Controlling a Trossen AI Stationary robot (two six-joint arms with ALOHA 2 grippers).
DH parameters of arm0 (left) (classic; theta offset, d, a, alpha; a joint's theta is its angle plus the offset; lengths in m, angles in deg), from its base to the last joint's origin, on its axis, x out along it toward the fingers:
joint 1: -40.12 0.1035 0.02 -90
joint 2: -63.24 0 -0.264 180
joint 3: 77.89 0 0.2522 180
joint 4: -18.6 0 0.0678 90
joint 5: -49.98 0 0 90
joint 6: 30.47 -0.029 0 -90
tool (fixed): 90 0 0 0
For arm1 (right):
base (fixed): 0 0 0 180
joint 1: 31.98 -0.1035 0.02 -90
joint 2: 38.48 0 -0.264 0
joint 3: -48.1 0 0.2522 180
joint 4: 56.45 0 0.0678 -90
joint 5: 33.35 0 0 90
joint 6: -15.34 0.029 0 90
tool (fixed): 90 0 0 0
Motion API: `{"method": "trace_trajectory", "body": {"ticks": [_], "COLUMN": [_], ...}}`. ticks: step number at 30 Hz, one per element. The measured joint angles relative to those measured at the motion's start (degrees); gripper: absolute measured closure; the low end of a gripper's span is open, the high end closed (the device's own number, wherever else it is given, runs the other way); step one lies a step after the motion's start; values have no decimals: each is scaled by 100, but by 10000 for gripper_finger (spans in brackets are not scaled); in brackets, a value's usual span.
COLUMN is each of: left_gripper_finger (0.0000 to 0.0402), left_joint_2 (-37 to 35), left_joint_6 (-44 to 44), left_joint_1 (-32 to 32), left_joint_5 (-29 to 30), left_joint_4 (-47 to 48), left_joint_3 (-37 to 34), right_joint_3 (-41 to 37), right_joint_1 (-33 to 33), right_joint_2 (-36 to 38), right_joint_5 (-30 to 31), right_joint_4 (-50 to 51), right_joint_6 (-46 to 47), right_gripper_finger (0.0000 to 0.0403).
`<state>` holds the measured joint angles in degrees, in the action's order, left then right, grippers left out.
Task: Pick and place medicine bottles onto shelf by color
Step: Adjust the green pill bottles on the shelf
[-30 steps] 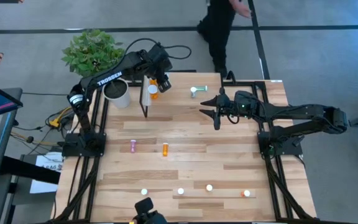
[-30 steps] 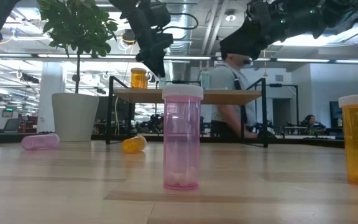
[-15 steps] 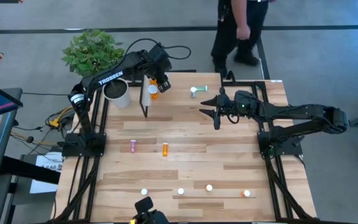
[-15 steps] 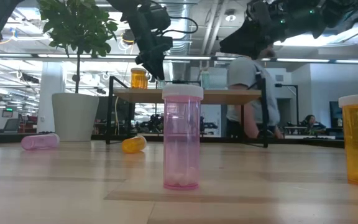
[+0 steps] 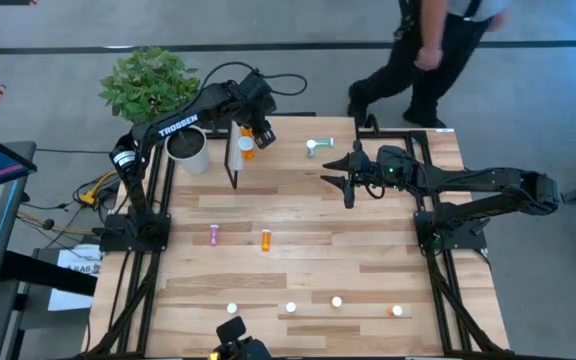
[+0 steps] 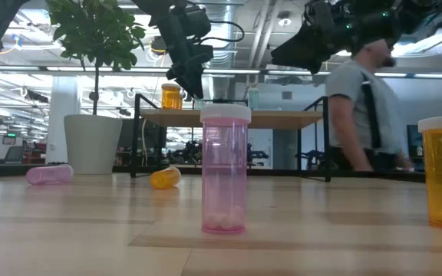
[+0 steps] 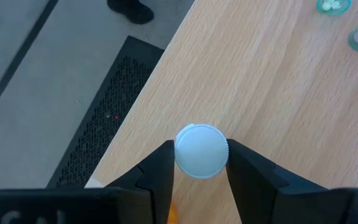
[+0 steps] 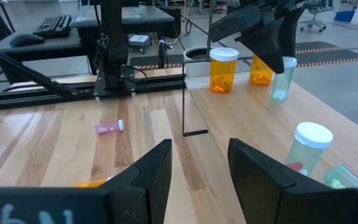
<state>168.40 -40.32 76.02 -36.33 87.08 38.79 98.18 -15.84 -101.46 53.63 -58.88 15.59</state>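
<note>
An upright pink bottle (image 6: 225, 169) with white pills at its bottom is seen standing on the table (image 5: 368, 240); a second pink bottle (image 5: 214, 234) and an orange bottle (image 5: 265, 239) are laid on their sides mid-table. On the shelf (image 6: 229, 118) an orange bottle (image 8: 224, 70) with pills is stood upright. The left gripper (image 7: 199, 163) is closed on a white bottle cap (image 7: 201, 151) above the shelf, axis vertical. The right gripper (image 8: 199, 163) is held open and empty over the table.

orange bottle (image 6: 172, 96) upright on shelf (image 6: 229, 117); pink bottle (image 6: 225, 169) upright on table; another pink (image 5: 214, 235) and orange (image 5: 265, 239) lying mid-table
</note>
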Motion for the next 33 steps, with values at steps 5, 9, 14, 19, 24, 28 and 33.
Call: {"method": "trace_trajectory", "body": {"ticks": [5, 9, 14, 19, 24, 28, 33], "left_gripper_finger": [254, 243, 237, 236, 236, 236, 236], "left_joint_2": [0, 0, 0, -19, -72, -72, -72], "left_joint_6": [4, 4, 4, -22, -22, -34, -102], "left_joint_1": [0, 0, 0, 0, -12, -106, -318], "left_joint_5": [-2, -3, 15, 496, 677, 450, 144], "left_joint_4": [4, 15, 24, 130, 249, 221, 218], "left_joint_3": [-2, -2, -2, 83, 469, 612, 612], "right_joint_3": [0, 0, 0, 0, 0, 0, 0], "right_joint_1": [0, 0, 0, 1, 1, 1, 1], "right_joint_2": [0, 0, 0, 0, 0, 0, 0], "right_joint_5": [0, 0, 0, 0, 0, 0, 0], "right_joint_4": [4, 4, 4, 34, 48, 48, 46], "right_joint_6": [38, 40, 38, 39, 38, 36, 36], "right_gripper_finger": [223, 223, 223, 223, 223, 223, 223]}}
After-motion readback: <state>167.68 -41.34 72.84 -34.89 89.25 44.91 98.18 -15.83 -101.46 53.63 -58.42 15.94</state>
